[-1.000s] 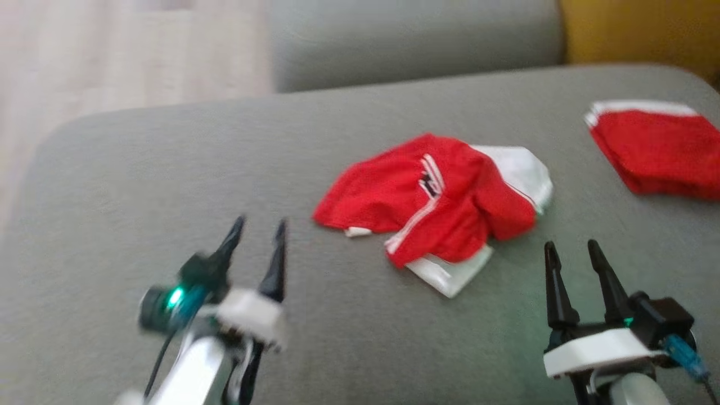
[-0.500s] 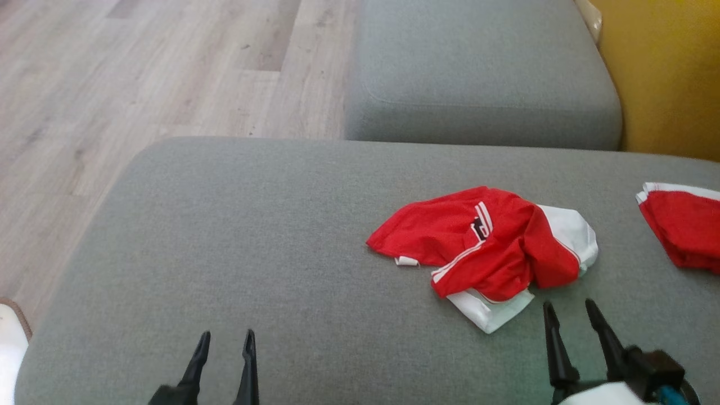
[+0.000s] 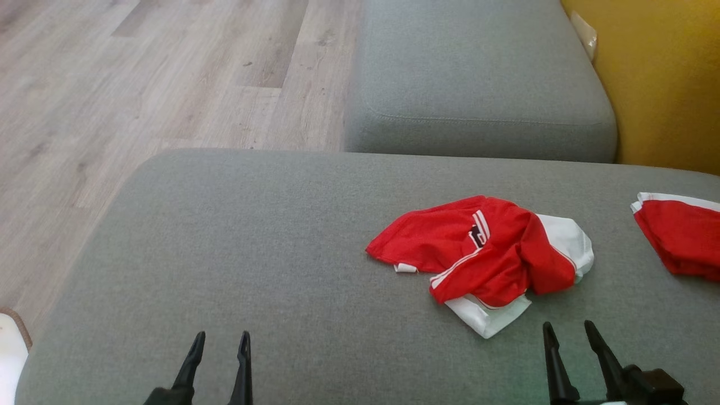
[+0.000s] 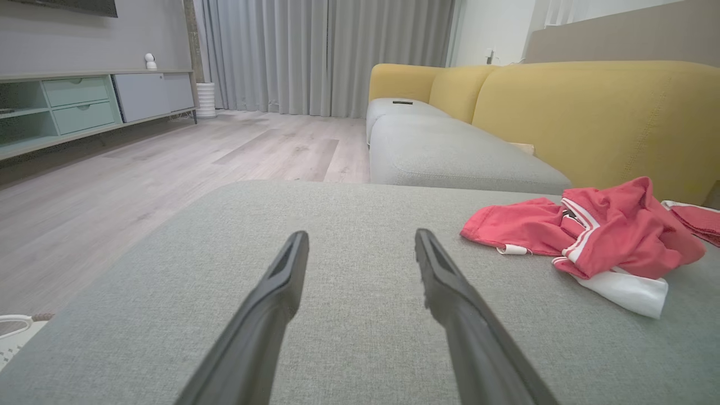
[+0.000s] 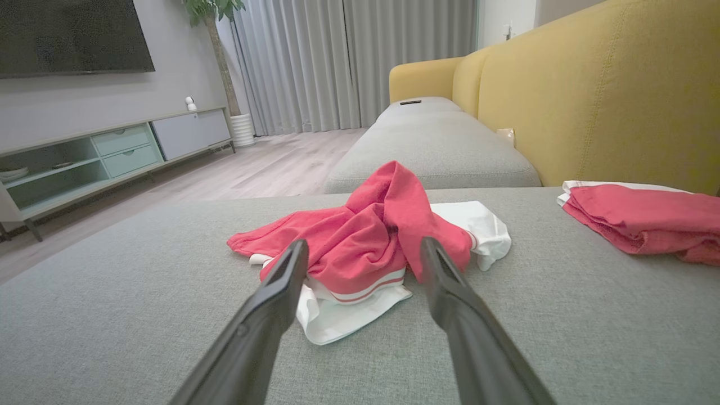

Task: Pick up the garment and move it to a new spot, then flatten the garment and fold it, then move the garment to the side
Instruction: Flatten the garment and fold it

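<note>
Crumpled red-and-white garment [image 3: 484, 256] heaped right of centre on the grey cushion [image 3: 253, 242], right gripper [image 3: 568, 326] just short of it, jaws spread and empty, left gripper [image 3: 222, 336] well apart, jaws spread too, folded red garment [image 3: 683, 239] at far right

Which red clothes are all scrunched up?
The red-and-white garment just ahead of the right claw; the other red garment, far right, lies neatly folded.

In the head view, the garment [image 3: 484, 253] lies on the cushion [image 3: 225, 236] at 4 o'clock, with a second garment [image 3: 680, 236] well apart at 3. The left gripper [image 3: 222, 336] is at 7 and the right gripper [image 3: 568, 325] at 5, near the garment. Behind the cushion, a seat [image 3: 478, 73] lies at 1 and floor [image 3: 112, 84] at 10.
</note>
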Available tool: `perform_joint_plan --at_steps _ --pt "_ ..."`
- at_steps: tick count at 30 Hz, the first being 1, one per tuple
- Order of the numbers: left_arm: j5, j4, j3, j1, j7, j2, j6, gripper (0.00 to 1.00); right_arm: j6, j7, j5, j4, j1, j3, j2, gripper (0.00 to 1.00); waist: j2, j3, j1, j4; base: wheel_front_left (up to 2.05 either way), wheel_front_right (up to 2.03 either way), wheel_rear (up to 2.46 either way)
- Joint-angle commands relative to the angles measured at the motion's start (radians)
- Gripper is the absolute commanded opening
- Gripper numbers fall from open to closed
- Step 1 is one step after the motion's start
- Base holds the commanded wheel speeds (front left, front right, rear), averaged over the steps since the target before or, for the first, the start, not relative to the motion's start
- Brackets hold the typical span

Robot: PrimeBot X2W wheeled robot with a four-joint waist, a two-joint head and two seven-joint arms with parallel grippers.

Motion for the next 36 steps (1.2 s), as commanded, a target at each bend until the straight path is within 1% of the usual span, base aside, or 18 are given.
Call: perform_joint_plan --at_steps 1,5,14,23,36 --pt "0.012 -0.036 0.035 -0.049 -0.012 -0.011 -0.007 1.00 0.006 -0.011 0.005 -0.030 -0.024 0.026 -0.007 1.00 -0.0001 -0.002 0.0000 -0.004 0.00 0.00 0.00" --pt "0.023 -0.034 0.032 -0.050 -0.012 -0.012 -0.017 1.00 0.006 -0.011 0.005 -0.032 -0.014 0.036 -0.007 1.00 -0.0001 -0.004 0.0000 -0.013 0.00 0.00 0.00" --pt "0.030 -0.032 0.031 -0.051 -0.012 -0.013 -0.024 1.00 0.006 -0.011 0.008 -0.034 -0.011 0.049 -0.007 1.00 -0.0001 -0.003 0.0000 -0.040 0.00 0.00 0.00" --pt "0.022 -0.036 0.016 -0.053 -0.012 -0.014 -0.015 1.00 0.006 -0.011 0.006 -0.044 -0.010 0.052 -0.007 1.00 -0.0001 0.005 0.0000 -0.063 0.00 0.00 0.00" --pt "0.017 -0.037 -0.002 -0.057 -0.012 -0.014 -0.006 1.00 0.006 -0.011 0.000 -0.058 -0.008 0.042 -0.007 1.00 -0.0001 0.019 0.0000 -0.070 0.00 0.00 0.00"
